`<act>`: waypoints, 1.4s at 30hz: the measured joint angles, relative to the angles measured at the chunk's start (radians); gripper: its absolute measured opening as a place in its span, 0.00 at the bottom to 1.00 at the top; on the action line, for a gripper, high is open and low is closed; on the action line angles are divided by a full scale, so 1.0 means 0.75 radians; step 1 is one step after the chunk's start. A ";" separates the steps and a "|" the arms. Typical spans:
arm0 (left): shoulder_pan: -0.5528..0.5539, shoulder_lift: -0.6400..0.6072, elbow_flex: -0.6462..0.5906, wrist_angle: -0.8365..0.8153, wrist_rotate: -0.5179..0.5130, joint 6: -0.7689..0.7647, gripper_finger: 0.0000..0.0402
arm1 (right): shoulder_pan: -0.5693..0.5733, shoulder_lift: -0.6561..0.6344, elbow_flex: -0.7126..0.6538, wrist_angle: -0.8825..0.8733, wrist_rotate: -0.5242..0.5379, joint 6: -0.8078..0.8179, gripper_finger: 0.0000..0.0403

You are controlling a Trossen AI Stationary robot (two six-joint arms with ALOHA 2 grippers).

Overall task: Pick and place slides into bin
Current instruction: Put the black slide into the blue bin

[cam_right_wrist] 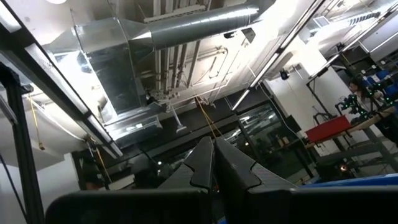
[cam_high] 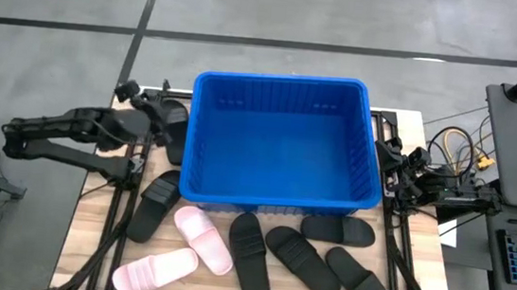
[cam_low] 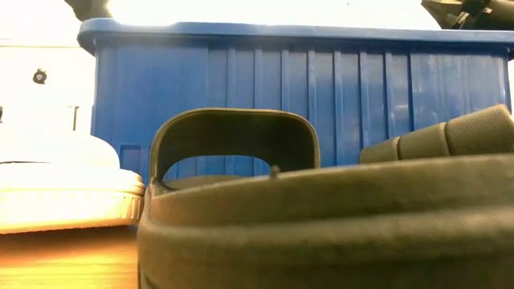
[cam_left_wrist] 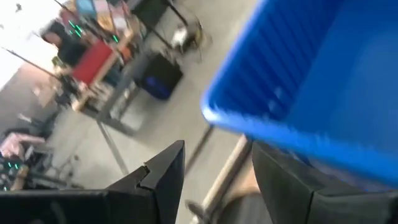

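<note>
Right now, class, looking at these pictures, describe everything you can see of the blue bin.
The bin is a large bright blue rectangular crate that looks like plastic, with vertically ribbed walls and a thick rolled rim. It stands upright and open-topped at the far middle of the table, and no slide shows inside it. One black slide lies against its left wall, below the left gripper; the other slides lie along its near wall, where a black slide reaches it. In the low view its ribbed wall fills the background.

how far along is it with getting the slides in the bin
Nothing done: the bin looks empty. In hand: the left pincer, part open, is high above a black slide beside the bin's left wall. Left: seven more slides in front of the bin, five black and two pink. The right pincer waits shut at the right wall.
</note>
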State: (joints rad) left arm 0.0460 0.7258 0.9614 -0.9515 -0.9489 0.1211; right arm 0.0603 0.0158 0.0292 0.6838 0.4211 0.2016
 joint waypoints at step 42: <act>0.759 0.313 -0.283 0.091 0.560 0.421 0.43 | 0.000 0.000 0.000 -0.108 -0.001 0.045 0.02</act>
State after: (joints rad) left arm 0.6153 0.9602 0.7489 -0.8834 -0.5289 0.4366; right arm 0.0603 0.0158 0.0292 0.6025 0.4206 0.2356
